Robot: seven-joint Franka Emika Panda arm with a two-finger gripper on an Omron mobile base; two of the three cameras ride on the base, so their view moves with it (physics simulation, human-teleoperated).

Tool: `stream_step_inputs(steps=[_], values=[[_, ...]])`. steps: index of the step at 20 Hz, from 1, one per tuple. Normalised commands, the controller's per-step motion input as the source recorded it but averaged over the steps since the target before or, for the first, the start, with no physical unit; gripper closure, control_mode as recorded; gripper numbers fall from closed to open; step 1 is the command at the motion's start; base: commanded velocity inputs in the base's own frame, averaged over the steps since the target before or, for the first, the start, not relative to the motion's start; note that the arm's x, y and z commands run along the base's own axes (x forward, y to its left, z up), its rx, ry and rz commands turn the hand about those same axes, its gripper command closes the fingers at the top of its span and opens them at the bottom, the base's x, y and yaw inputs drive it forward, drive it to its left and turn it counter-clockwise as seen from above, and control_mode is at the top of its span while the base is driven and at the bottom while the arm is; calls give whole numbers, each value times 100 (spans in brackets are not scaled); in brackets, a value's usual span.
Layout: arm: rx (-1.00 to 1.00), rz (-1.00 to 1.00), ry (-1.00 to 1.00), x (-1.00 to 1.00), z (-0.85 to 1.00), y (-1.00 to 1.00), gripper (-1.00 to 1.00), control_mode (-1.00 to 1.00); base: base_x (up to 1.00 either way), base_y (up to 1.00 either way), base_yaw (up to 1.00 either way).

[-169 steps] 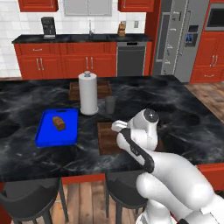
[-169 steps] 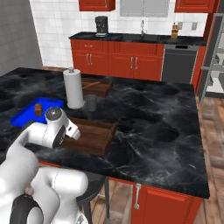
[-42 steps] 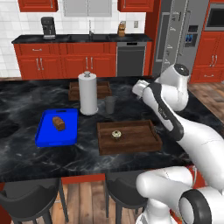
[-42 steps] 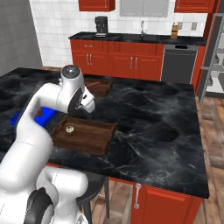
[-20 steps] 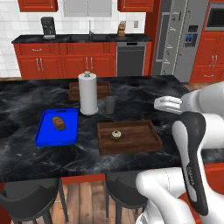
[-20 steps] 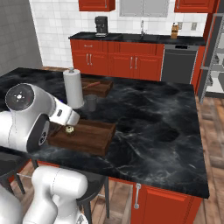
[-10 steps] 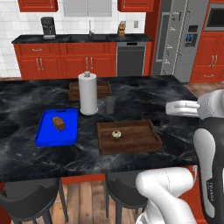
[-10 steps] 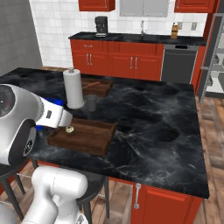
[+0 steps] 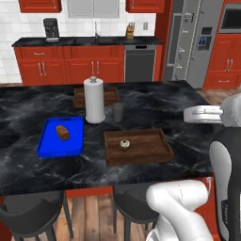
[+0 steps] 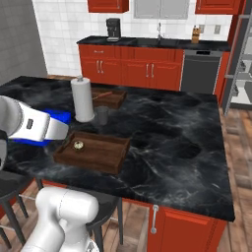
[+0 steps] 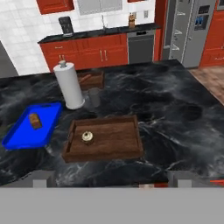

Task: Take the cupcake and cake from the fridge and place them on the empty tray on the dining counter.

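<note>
A: How is the arm posed?

B: It is lifted high and drawn back, near the middle of the worktop's [image 9: 28,169] near side. In the left base view the hand [image 9: 203,114] lies level, pointing left. Its fingers stand wide apart, with nothing between them; in the hand view only the tips show, one at each bottom corner.

A: Where's the cupcake from there?

B: Below and ahead of the hand, slightly left of its line. The cupcake [image 11: 87,137] sits upright inside the wooden tray [image 11: 131,151], in its left half, clear of the rim. It has a brown base, a pale cream top and a dark centre.

A: Further out?

B: A grey cup [image 11: 94,97] and a paper towel roll [image 11: 69,85] stand just past the tray, and a blue tray [image 11: 17,135] with a brown loaf [image 11: 34,120] lies left of it. The fridge [image 9: 190,42] stands well beyond the worktop, its door open on white shelves. I cannot make out the cake.
</note>
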Motion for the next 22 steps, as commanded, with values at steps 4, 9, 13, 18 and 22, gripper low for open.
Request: stream_step_inputs(steps=[4,9,13,18,22], values=[[0,0,0,0,0,0,-100,100,-47,-24,-9],[0,0,0,0,0,0,-100,100,-76,-87,3],[0,0,0,0,0,0,-100,100,-83,-99,8],[0,0,0,0,0,0,-100,100,-7,-100,9],[0,0,0,0,0,0,-100,100,4,-100,12]])
